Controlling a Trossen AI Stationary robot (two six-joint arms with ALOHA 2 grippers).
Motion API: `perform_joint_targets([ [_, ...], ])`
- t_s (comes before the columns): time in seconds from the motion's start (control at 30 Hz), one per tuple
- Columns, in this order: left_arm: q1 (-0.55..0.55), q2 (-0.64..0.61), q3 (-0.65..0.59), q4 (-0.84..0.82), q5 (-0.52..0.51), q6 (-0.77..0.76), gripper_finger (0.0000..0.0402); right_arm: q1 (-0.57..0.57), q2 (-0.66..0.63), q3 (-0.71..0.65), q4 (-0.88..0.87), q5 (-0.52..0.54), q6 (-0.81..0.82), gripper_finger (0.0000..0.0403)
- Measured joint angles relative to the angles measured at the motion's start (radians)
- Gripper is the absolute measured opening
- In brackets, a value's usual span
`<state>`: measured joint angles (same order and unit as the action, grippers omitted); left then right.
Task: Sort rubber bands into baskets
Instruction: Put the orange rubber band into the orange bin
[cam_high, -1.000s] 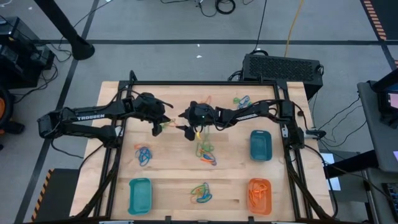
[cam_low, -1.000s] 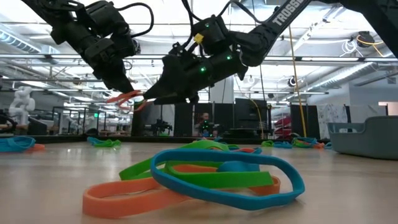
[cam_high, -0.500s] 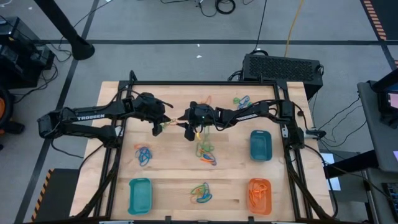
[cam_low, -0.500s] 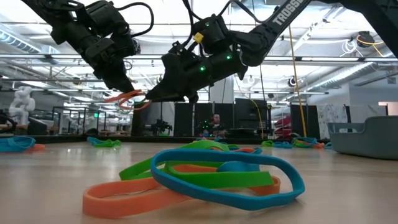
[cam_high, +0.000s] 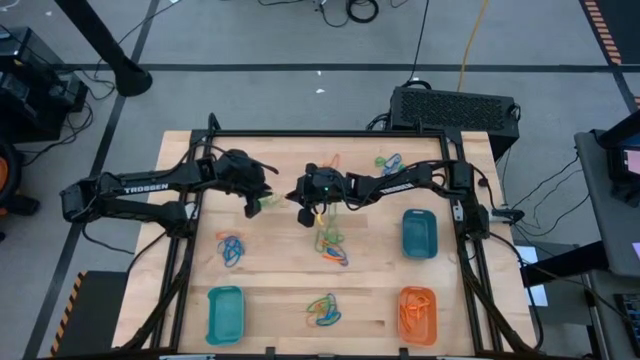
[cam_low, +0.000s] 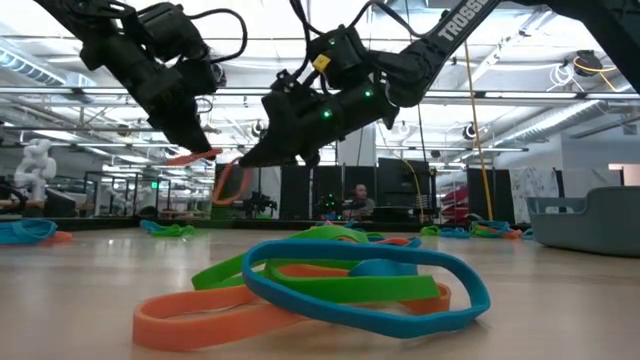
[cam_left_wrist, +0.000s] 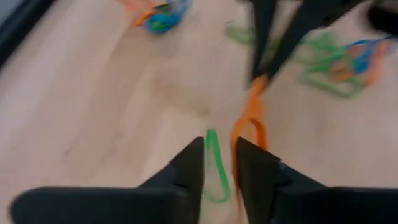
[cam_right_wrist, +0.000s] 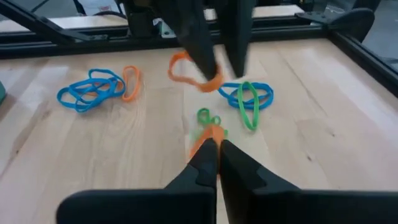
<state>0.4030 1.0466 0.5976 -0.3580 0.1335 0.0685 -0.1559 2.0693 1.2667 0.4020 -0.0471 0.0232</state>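
Nearest the front edge of the table (cam_high: 270, 290) sit a teal basket (cam_high: 225, 313) at the left corner and the orange basket (cam_high: 417, 314) at the right corner, already holding orange bands, with a loose tangle of rubber bands (cam_high: 323, 310) between them. The second teal basket (cam_high: 420, 233) stands farther back along the right edge. Mid-table lie a blue cluster (cam_high: 232, 250) toward the left and a mixed heap (cam_high: 331, 245) near the centre; more bands (cam_high: 388, 161) rest close to the back edge.

Above the middle of the table my two grippers meet, lifted clear of the wood. My right gripper (cam_right_wrist: 214, 155) is pinched shut on an orange band (cam_right_wrist: 208, 134). My left gripper (cam_left_wrist: 219, 163) stands partly parted, with that orange band (cam_left_wrist: 249, 121) hanging between its fingers (cam_left_wrist: 189, 165).

This looks to me like a hand-over or an untangling. To do it well, I judge I should spread the left fingers fully before drawing the right away, pull slowly, and then carry the orange one to the orange basket at the front right corner.
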Motion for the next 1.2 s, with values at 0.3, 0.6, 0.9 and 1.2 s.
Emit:
perform_joint_targets([
  [0.3,0.004,0.000,-0.031,-0.038,-0.193,-0.009,0.0169,-0.035,0.000,0.000,-0.107,-0.004,0.026,0.0001],
  [0.6,-0.028,0.000,-0.050,0.076,0.018,-0.084,0.0171,-0.048,-0.146,-0.001,-0.317,0.006,-0.018,0.0000],
  [0.9,-0.167,0.167,-0.050,0.188,-0.064,-0.162,0.0171,0.018,-0.363,0.000,-0.597,0.338,-0.036,0.0000],
  [1.2,-0.209,0.348,-0.050,0.257,-0.136,-0.158,0.0171,0.107,-0.537,0.000,-0.903,0.364,0.068,0.0000],
])
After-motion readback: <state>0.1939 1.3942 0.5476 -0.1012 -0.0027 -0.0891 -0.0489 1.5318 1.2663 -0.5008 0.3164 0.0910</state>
